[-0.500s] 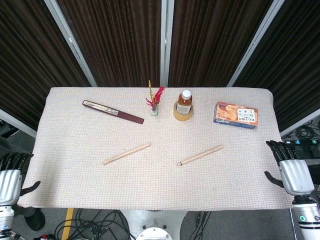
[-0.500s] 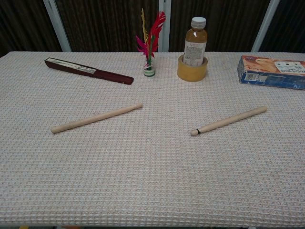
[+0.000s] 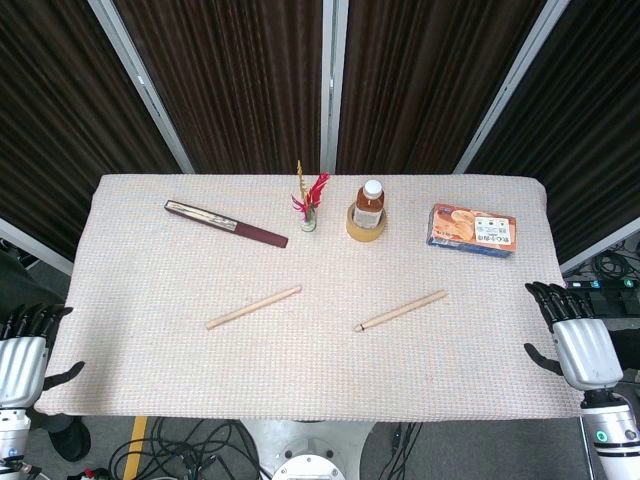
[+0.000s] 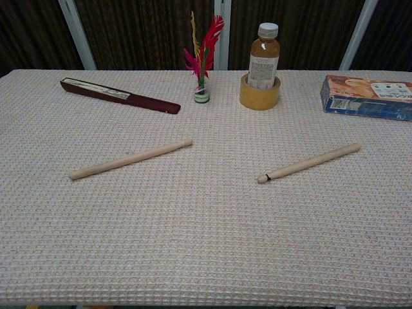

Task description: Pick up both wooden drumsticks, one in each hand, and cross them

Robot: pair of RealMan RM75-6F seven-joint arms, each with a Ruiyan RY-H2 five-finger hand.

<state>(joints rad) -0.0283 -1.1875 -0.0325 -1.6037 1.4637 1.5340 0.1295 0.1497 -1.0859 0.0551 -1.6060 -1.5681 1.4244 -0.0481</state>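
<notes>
Head view, left hand: the robot's left hand (image 3: 22, 352) hung off the table's left edge, fingers spread and holding nothing.
Head view, right hand: the right hand (image 3: 572, 335) sat just past the right edge, fingers fanned apart, also empty.
Head view, drumsticks: the left pale wooden drumstick (image 3: 254, 307) and the right pale wooden drumstick (image 3: 402, 311) lay flat on the beige woven tablecloth (image 3: 150, 330), well apart, each slanting up to the right.
Head view, far side: a dark red folded fan (image 3: 226, 223), a small vase of red feathers (image 3: 309, 205), an amber bottle with a white cap (image 3: 369, 205) standing inside a yellow tape roll (image 3: 365, 228), and an orange and blue box (image 3: 474, 230).

Chest view, hands: neither showed here.
Chest view, left drumstick (image 4: 131, 159): flat on the cloth, touching nothing.
Chest view, right drumstick (image 4: 309, 163): rounded tip toward the table's middle; a dark mark near that tip, possibly a crack.
Chest view, behind: fan (image 4: 119, 95), feathers (image 4: 203, 55), bottle (image 4: 264, 58) in the tape roll (image 4: 259, 95), box (image 4: 367, 96).
</notes>
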